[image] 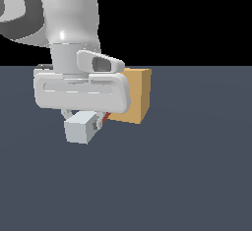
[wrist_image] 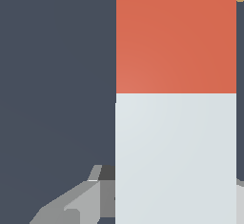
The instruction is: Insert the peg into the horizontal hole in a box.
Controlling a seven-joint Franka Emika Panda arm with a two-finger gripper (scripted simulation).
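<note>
One peg (image: 84,127) sits clamped in the claw (image: 87,118), its long axis aimed at the box (image: 134,95), which lies at about two o'clock in the exterior view; orange end leads, hole hidden

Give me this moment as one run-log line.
phase: insertion approach | gripper: shut on peg | peg: orange-red end toward box | hole: hidden by arm | insertion: cannot confirm

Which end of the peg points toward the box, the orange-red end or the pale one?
The orange-red end of the peg points toward the tan box. The pale end faces away from it, held under the gripper.
</note>
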